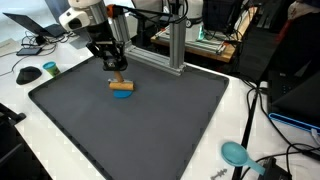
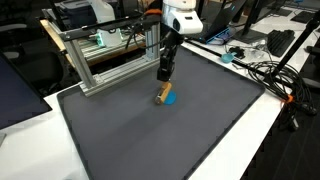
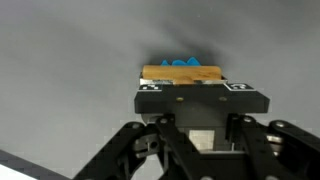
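Note:
My gripper (image 1: 118, 76) stands low over the dark grey mat (image 1: 150, 130), shut on the handle of a small wooden cylinder (image 1: 121, 85). The cylinder sits on or just above a flat blue piece (image 1: 123, 94) lying on the mat; whether they touch I cannot tell. The same gripper (image 2: 163, 86), wooden cylinder (image 2: 161, 96) and blue piece (image 2: 170, 98) show in both exterior views. In the wrist view the wooden cylinder (image 3: 182, 73) lies crosswise just beyond the gripper (image 3: 195, 90), and the blue piece (image 3: 181, 62) peeks out behind it. The fingertips are hidden by the gripper body.
An aluminium frame (image 1: 175, 45) stands at the mat's back edge, close behind the gripper. A teal scoop-like object (image 1: 235, 152) and cables lie on the white table beside the mat. A dark mouse (image 1: 28, 74) and more cables lie off the opposite side.

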Tool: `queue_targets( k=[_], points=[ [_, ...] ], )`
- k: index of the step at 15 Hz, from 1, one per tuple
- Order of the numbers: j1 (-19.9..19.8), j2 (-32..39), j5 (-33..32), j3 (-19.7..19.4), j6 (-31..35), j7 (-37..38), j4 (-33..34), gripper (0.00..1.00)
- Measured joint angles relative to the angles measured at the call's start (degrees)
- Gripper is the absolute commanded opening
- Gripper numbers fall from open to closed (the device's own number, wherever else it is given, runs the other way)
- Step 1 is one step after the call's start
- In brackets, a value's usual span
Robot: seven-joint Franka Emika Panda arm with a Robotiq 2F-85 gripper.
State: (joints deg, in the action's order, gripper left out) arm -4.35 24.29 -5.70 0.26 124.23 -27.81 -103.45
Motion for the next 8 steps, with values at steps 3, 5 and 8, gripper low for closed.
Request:
queue_targets(
  k=[3,5,8],
  points=[
    [0.00,-0.01,0.00,-0.04,-0.16,0.00,0.00,0.22],
    [0.00,-0.02,0.00,-0.06,-0.25,0.00,0.00,0.22],
    [0.00,-0.04,0.00,-0.11,-0.43,0.00,0.00,0.22]
  ],
)
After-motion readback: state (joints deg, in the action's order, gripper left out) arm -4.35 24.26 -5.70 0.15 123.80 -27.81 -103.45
